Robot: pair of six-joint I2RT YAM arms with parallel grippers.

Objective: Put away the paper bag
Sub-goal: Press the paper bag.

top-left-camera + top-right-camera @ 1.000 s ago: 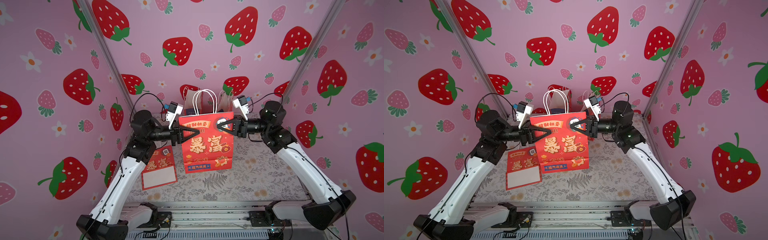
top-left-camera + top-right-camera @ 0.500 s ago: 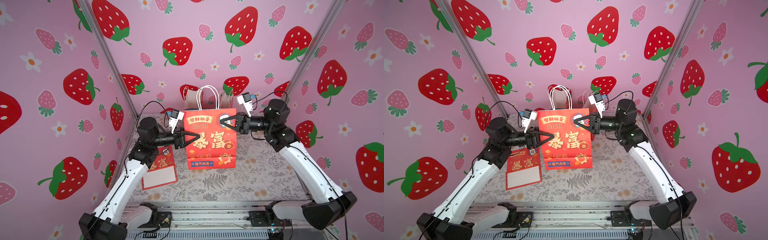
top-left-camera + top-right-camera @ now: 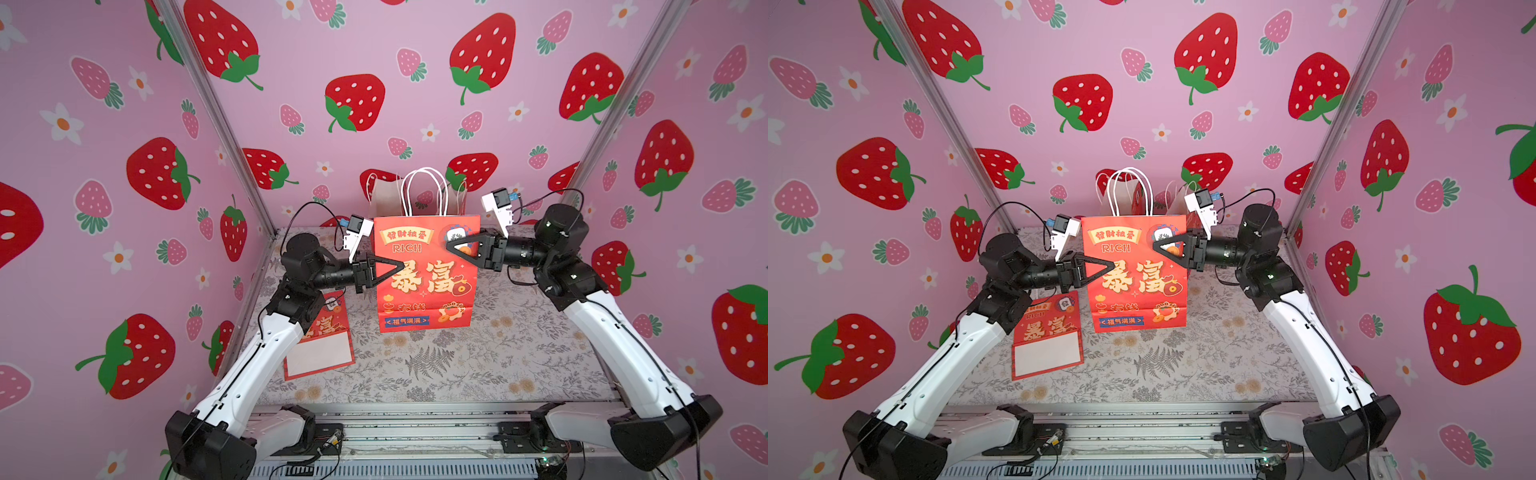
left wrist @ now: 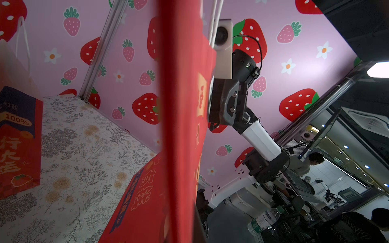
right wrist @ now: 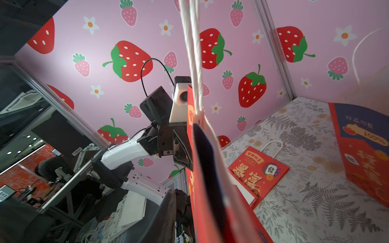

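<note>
The paper bag (image 3: pixel 426 274) now stands further right; left fingers (image 3: pixel 400 266) pinch it, right fingers' (image 3: pixel 451 248) state unclear, so lower it gently.

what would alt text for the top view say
A flattened red paper bag with white handles is held upright over a floral tabletop, the left gripper and right gripper at its side edges. Another flat red bag lies nearby.
</note>
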